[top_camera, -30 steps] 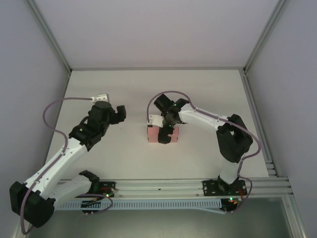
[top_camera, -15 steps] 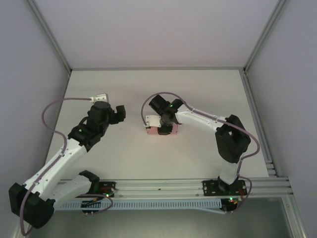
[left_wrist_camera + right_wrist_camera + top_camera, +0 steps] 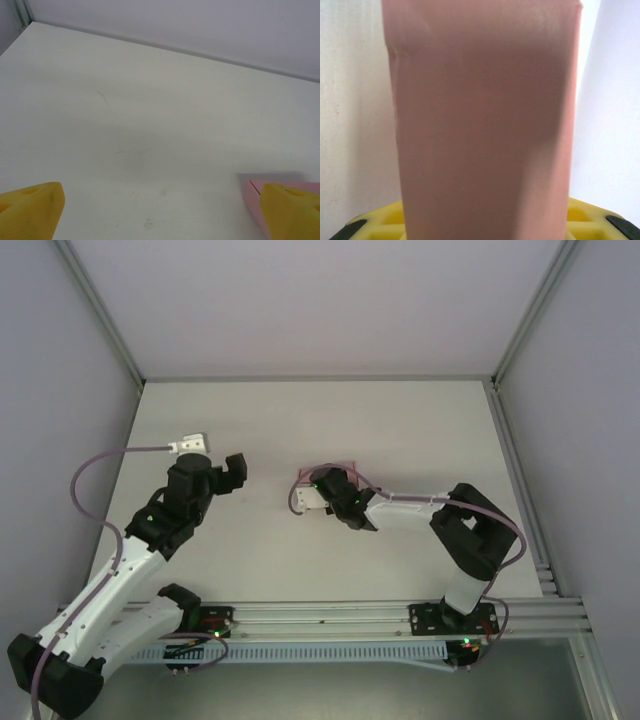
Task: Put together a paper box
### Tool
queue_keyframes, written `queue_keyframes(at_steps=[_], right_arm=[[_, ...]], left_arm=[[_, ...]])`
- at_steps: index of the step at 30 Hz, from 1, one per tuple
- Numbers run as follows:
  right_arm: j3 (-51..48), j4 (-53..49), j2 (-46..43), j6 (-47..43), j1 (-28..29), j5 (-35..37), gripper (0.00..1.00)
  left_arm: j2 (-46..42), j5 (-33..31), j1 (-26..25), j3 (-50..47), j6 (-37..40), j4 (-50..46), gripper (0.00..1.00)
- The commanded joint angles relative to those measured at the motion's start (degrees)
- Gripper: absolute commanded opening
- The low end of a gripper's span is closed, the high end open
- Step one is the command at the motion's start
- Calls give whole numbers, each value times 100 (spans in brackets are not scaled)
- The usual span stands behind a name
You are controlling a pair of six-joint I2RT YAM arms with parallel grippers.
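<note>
– So, where is everything on the big white table [image 3: 420, 430]?
– Well, the right arm [image 3: 420, 505] reaches low across to the middle. The left arm [image 3: 150, 530] is off on the left side.
– And the paper box [image 3: 480, 125]?
– It is at the middle of the table, right in the right gripper [image 3: 322, 488]. That one looks pinched on the paper box, and the box's long side points straight away from it.
– What about the left gripper [image 3: 160, 212]?
– Its yellow fingers [image 3: 30, 210] are spread wide with nothing between them. The box is to its right, near but not touching, so I think it must go right to help fold
</note>
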Motion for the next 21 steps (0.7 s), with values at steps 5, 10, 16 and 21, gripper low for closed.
queue_keyframes(at_steps=[5,10,16,21], right_arm=[[216,-1105,128,1172,256,362,58],[-89,-1190,-325,1354,310,50,73],[165,-2293,-1169,1762,336,-533,89],[710,-3834,-2050,2296,345,-1471,100]], left_arm=[[78,-227,40,7,94,29,100],[86,-238,28,-21,148,92,100],[-17,-277,44,-150,239,303,100],[-212,-542,54,-353,491,785,100]])
